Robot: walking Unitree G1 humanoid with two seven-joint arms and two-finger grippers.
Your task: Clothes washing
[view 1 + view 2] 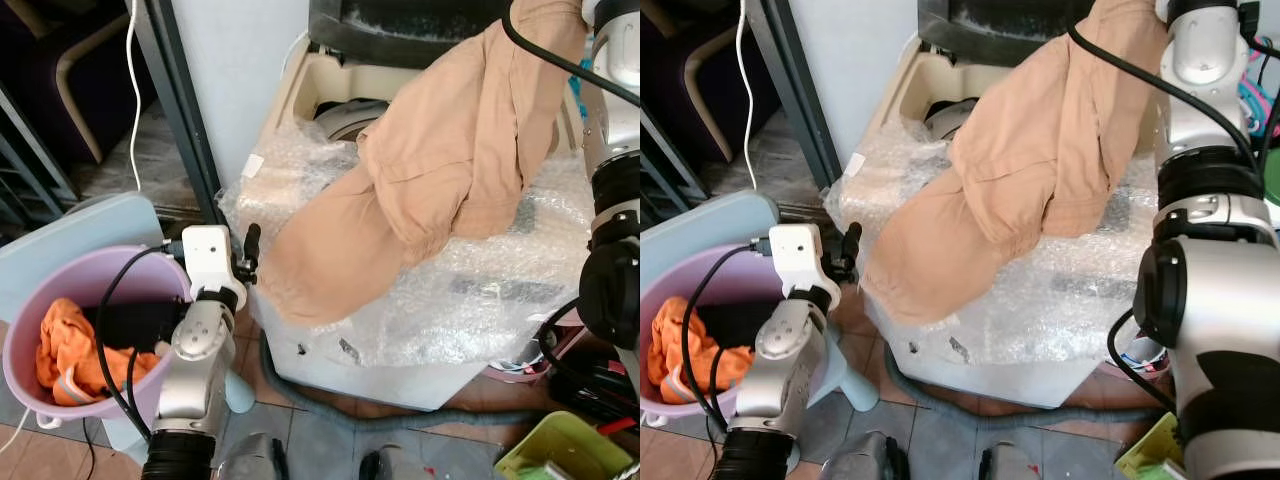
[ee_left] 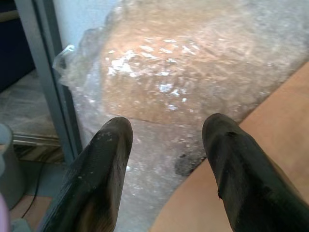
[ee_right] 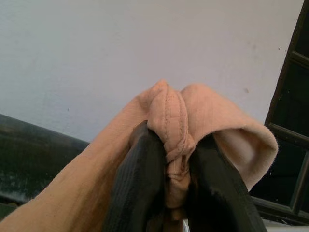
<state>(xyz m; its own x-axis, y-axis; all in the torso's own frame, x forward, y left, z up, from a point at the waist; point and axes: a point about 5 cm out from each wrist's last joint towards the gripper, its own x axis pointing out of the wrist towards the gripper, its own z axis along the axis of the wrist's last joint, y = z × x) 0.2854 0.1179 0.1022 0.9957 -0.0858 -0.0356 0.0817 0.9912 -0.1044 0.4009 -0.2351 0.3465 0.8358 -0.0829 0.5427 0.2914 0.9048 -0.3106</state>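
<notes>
A large tan garment (image 1: 450,170) hangs from my right gripper (image 3: 169,159), which is shut on a bunched fold of it high above the washing machine (image 1: 400,370). The cloth's lower part lies over the bubble wrap (image 1: 490,290) covering the machine's top and front left corner. Behind the cloth the machine's tub opening (image 1: 345,112) shows. My left gripper (image 1: 250,248) is open and holds nothing, just off the machine's left corner, next to the garment's low edge (image 2: 270,159). A purple basket (image 1: 40,310) at the left holds an orange cloth (image 1: 70,350).
A dark metal post (image 1: 180,100) and a white wall stand behind the machine's left side. A grey hose (image 1: 330,412) lies on the tiled floor in front. A green bin (image 1: 560,445) is at the bottom right. A pale blue stool (image 1: 90,225) carries the basket.
</notes>
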